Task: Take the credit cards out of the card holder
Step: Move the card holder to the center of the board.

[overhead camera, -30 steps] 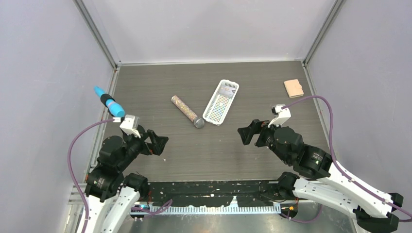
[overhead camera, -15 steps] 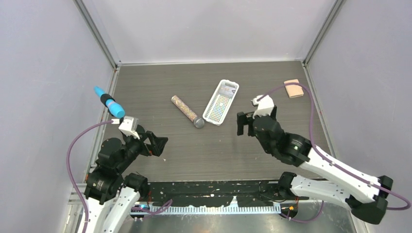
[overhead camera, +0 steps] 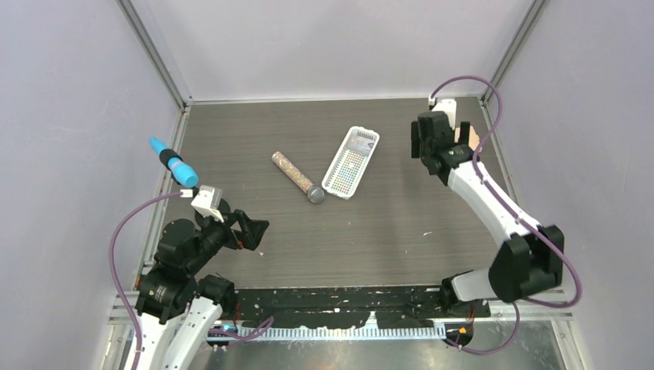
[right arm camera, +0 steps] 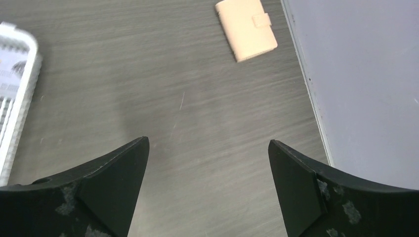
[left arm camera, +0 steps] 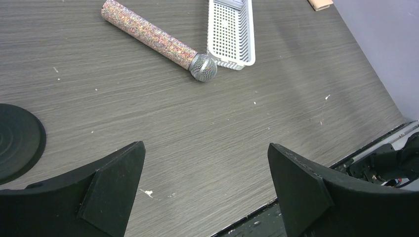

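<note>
Right wrist view: right gripper [right arm camera: 207, 142], fingers apart and empty, is hovering short of the closed card holder [right arm camera: 246, 29], needing to centre squarely over it; left gripper [left arm camera: 205, 145] is hanging likewise spread.

No text, brand, number or sign can be read in any view. A printed patch [overhead camera: 361, 141] is seen inside the white slotted basket [overhead camera: 337, 158], at its far end in the upper middle of the top view and again at the left edge of the right wrist view. It may carry lettering, but it is too small and blurred to be made out. Nothing legible is shown on the card holder [right arm camera: 246, 29] or the glittery microphone [left arm camera: 148, 35].
</note>
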Action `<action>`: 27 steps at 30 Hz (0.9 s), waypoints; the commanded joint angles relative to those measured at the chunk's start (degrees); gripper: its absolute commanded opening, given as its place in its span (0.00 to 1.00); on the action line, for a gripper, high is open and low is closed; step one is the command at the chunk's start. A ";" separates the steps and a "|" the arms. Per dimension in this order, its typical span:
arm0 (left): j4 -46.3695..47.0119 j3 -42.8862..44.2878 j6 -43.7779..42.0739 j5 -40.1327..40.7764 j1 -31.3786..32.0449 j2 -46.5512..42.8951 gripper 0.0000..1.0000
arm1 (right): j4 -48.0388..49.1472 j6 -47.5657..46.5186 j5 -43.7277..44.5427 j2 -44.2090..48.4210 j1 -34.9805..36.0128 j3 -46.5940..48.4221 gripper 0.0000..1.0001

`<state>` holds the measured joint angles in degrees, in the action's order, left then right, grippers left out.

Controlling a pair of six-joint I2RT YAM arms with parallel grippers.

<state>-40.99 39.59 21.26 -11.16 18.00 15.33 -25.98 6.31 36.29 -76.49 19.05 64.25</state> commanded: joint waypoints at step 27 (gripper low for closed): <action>1.04 0.48 0.19 0.17 1.42 -2.39 0.99 | 37.30 45.01 -23.48 -32.32 -33.17 1.59 0.64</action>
<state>-41.01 39.53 22.04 -11.11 18.59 12.03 -0.64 42.19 16.82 -107.09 -12.78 68.69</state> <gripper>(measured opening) 0.991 0.662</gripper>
